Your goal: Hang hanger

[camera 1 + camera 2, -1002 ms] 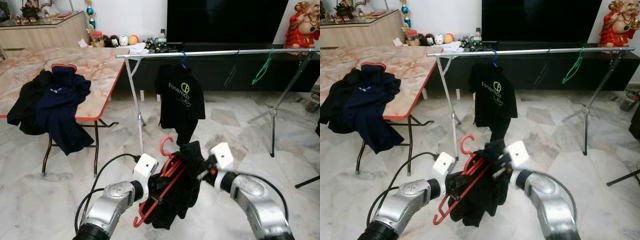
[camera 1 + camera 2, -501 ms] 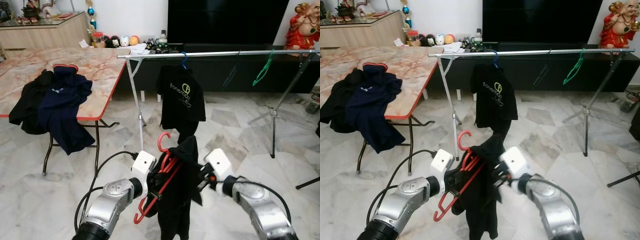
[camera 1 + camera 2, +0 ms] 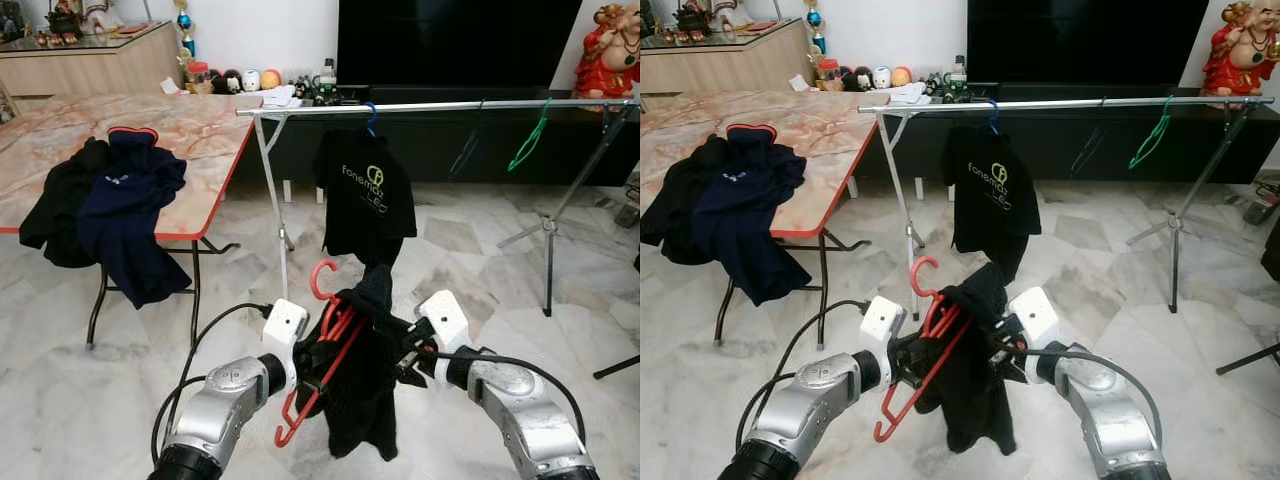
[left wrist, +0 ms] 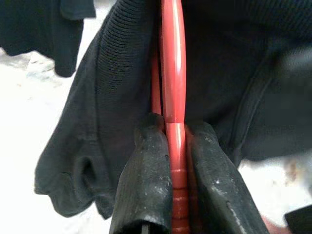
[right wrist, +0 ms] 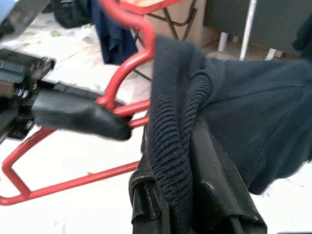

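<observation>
Marble floor (image 3: 60, 400) underfoot. Nearest, red hanger (image 3: 322, 365) tilted, hook up toward the rail, black garment (image 3: 360, 390) draped over it. Left gripper (image 4: 170, 161) raised forward, jaws clenched on the hanger; right gripper (image 5: 195, 195) alongside, jaws pinching the garment's collar. Beyond, clothes rail (image 3: 440, 105) bearing a black shirt (image 3: 365, 200); left of the rail, worktop (image 3: 190, 130) with clothes.

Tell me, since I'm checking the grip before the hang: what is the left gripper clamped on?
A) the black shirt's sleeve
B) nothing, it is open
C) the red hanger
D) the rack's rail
C: in the left wrist view the left gripper has both fingers pressed against the red hanger, with the black shirt draped behind it.
</observation>
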Robot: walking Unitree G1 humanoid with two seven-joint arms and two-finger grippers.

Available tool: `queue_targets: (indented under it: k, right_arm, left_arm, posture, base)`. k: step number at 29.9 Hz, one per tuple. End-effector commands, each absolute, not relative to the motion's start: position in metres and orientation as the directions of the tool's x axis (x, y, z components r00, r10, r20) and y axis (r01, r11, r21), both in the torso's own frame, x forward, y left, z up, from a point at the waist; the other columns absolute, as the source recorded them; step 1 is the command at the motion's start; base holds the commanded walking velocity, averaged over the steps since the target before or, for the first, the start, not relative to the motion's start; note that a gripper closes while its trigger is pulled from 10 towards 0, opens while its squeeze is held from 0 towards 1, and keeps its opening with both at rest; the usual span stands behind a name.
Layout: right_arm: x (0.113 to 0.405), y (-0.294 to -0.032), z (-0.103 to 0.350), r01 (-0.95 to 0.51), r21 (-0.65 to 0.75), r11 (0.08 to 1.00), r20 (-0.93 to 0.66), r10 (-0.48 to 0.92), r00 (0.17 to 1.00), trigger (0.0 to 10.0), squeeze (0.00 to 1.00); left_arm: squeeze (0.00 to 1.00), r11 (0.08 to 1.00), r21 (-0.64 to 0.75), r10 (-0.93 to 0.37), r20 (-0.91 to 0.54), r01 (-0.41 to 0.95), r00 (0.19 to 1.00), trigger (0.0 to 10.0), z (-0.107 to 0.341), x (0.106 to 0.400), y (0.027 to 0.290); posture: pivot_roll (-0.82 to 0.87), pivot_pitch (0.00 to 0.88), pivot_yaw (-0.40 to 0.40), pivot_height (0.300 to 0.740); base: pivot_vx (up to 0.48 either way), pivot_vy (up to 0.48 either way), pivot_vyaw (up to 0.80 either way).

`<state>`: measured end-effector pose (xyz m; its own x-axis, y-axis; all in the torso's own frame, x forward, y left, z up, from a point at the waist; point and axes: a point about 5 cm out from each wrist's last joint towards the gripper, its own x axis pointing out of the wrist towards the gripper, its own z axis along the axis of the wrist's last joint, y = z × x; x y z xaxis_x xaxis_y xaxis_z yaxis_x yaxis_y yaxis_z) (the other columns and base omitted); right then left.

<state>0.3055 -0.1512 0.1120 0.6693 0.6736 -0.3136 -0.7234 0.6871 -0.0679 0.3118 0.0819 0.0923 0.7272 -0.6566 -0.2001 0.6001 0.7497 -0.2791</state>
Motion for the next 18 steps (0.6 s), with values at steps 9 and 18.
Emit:
queue_targets:
  k: [9, 18]
  right_arm:
    - [0.316, -0.163, 0.11, -0.627, -0.101, 0.773, -0.33, 0.568, 0.754, 10.0, 0.0]
    - [0.312, -0.162, 0.109, -0.643, -0.1, 0.76, -0.338, 0.581, 0.74, 10.0, 1.0]
  left_arm:
    - [0.0, 0.699, -0.296, -0.701, -0.102, 0.651, 0.706, 10.0, 0.113, 0.313, 0.078]
    - [0.0, 0.686, -0.341, -0.7, -0.07, 0.643, 0.71, 10.0, 0.117, 0.314, 0.077]
  posture:
    - [-0.02, 0.009, 0.021, 0.74]
    - [-0.03, 0.012, 0.02, 0.74]
  base:
    - [0.0, 0.0, 0.0]
    - [0.0, 0.0, 0.0]
